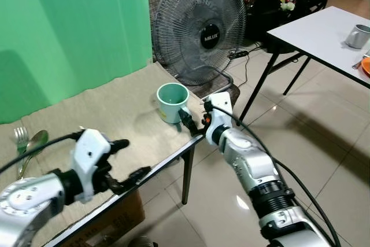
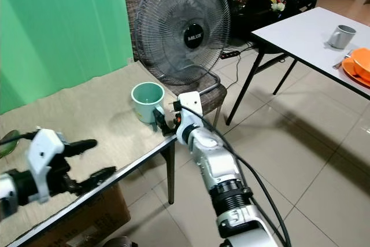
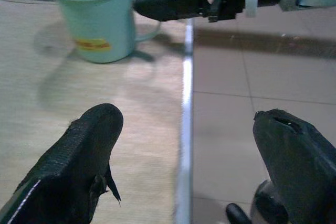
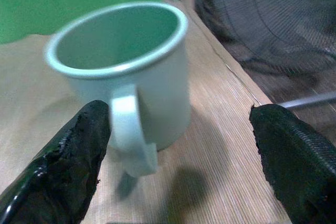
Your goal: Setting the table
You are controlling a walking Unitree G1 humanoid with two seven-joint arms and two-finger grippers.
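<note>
A pale green mug (image 1: 172, 101) stands upright near the right end of the wood-grain table (image 1: 87, 108), its handle toward the table edge. My right gripper (image 1: 187, 120) is open just in front of the handle (image 4: 131, 140). One black finger (image 4: 73, 161) lies close beside the handle and the other (image 4: 294, 161) stands well off it. My left gripper (image 1: 136, 157) hangs open over the table's front edge, nothing between its fingers, a short way from the mug (image 3: 97, 17). A fork (image 1: 21, 137) and a spoon (image 1: 34, 142) lie at the table's far left.
A large standing fan (image 1: 199, 27) is right behind the mug. A white table (image 1: 315, 30) at the right carries a metal cup (image 1: 358, 36) and an orange plate (image 2: 358, 65). A cardboard box (image 1: 110, 224) sits under my table. Tiled floor lies between the tables.
</note>
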